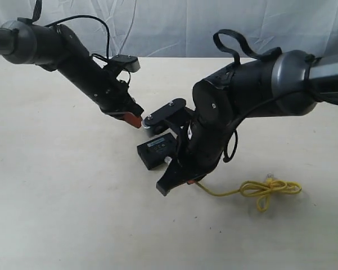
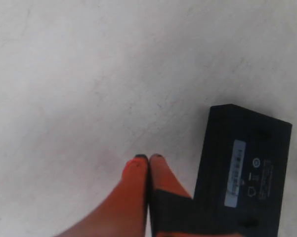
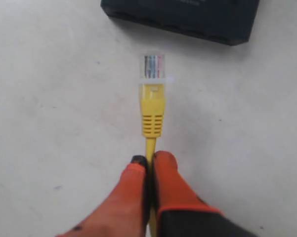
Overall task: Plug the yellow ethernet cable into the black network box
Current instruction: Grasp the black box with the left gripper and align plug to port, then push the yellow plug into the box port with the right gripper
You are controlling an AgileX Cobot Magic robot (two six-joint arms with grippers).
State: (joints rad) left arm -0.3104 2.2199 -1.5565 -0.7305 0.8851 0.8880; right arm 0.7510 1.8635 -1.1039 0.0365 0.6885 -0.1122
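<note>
Start at the left. Your left gripper (image 1: pixel 136 120) hangs over the worktop (image 1: pixel 56 214), a little toward the far-left corner from the middle. Its orange fingers (image 2: pixel 136 173) are pressed together with nothing between them.

Just beside it, toward the near edge, the black network box (image 1: pixel 155 152) lies flat about mid-worktop, well away from every edge. Its pale label strip (image 2: pixel 235 172) faces up. The exterior view shows gripper and box apart. The left wrist view gives you most of the top face of the box.

Next comes your right arm (image 1: pixel 281 79), reaching in from the right edge. In the exterior view its wrist stands over the right end of the box and hides that end, but not the cable's tip. For a closer look at the tip you need the right wrist view.

There your right gripper (image 3: pixel 149 159) is pinched tight on the yellow ethernet cable (image 3: pixel 151 148), just behind its ribbed yellow sleeve (image 3: pixel 152 116). The clear plug (image 3: pixel 153 66) points at the side of the box that carries a row of ports (image 3: pixel 188 30). A strip of bare worktop lies between plug and box, so they are not touching.

From the gripper the cable trails along the worktop toward the right edge. It ends in a loose bow (image 1: pixel 264 190) nearer the near-right corner, seen only in the exterior view.

A white cloth (image 1: pixel 174 28) hangs along the far edge.
</note>
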